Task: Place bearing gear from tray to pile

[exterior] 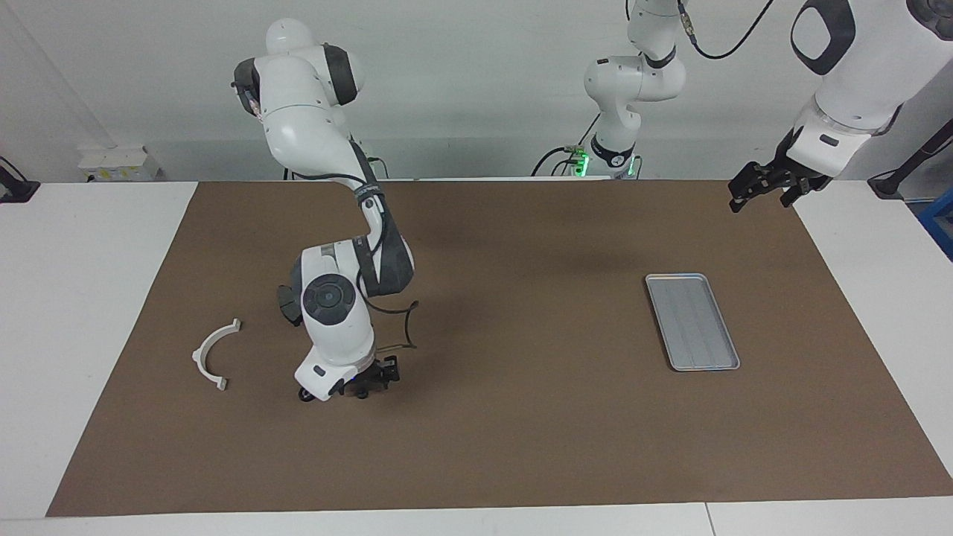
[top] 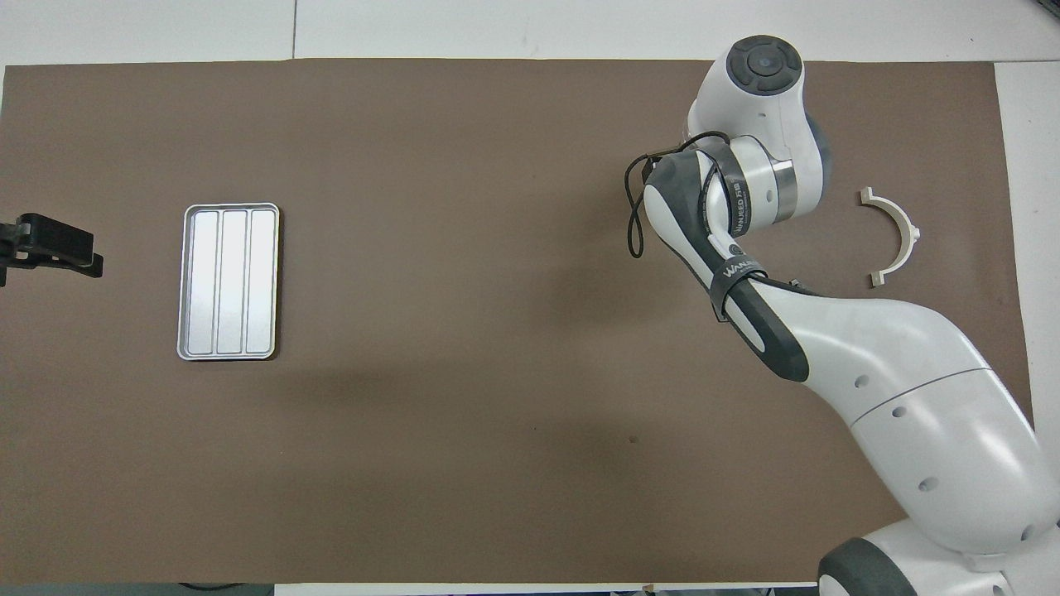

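Observation:
The silver-grey ribbed tray (exterior: pixel 692 321) lies toward the left arm's end of the mat and holds nothing; it also shows in the overhead view (top: pixel 228 281). The white half-ring bracket (exterior: pixel 212 354) of the pile lies toward the right arm's end, and shows in the overhead view (top: pixel 896 236). My right gripper (exterior: pixel 370 381) is down at the mat beside the bracket; in the overhead view the arm's wrist hides it. A dark plate-like shape (exterior: pixel 287 301) shows by the right wrist. No bearing gear shows. My left gripper (exterior: pixel 767 192) waits raised and open.
The brown mat (exterior: pixel 521 432) covers most of the white table. The right arm's forearm and a loose black cable (exterior: pixel 408 327) hang over the pile area. The left gripper (top: pixel 50 248) hangs over the mat's edge beside the tray.

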You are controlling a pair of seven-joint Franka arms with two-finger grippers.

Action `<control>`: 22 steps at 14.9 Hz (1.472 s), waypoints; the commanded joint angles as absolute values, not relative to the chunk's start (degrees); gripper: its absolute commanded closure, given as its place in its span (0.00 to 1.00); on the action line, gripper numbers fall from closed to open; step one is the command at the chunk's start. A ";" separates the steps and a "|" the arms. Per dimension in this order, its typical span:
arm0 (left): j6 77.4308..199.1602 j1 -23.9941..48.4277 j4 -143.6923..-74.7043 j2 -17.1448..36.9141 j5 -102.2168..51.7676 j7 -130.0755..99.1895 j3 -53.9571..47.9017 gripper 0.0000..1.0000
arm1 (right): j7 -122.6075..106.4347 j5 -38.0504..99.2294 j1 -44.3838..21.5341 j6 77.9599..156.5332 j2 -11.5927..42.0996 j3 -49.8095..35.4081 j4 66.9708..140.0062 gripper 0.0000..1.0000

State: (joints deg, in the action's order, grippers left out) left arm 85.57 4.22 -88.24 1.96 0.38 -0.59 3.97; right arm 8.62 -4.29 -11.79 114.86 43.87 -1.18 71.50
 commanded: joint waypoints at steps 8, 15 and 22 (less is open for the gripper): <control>86.84 4.31 -90.35 -0.44 0.53 -0.35 3.16 0.00 | 8.09 -4.31 -7.04 111.54 35.78 -1.93 74.53 0.00; 86.31 5.19 -90.62 -0.79 0.53 -0.53 3.08 0.00 | 5.82 2.81 -3.34 109.42 19.90 -1.76 88.12 0.00; 86.31 5.19 -90.62 -0.79 0.53 -0.53 3.08 0.00 | 4.75 2.90 -2.72 91.35 -1.56 -1.49 93.96 0.00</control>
State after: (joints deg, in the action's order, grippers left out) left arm 85.81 4.45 -88.87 0.76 0.41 -0.60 2.53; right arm 6.06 1.31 -3.36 93.97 4.62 -1.17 89.97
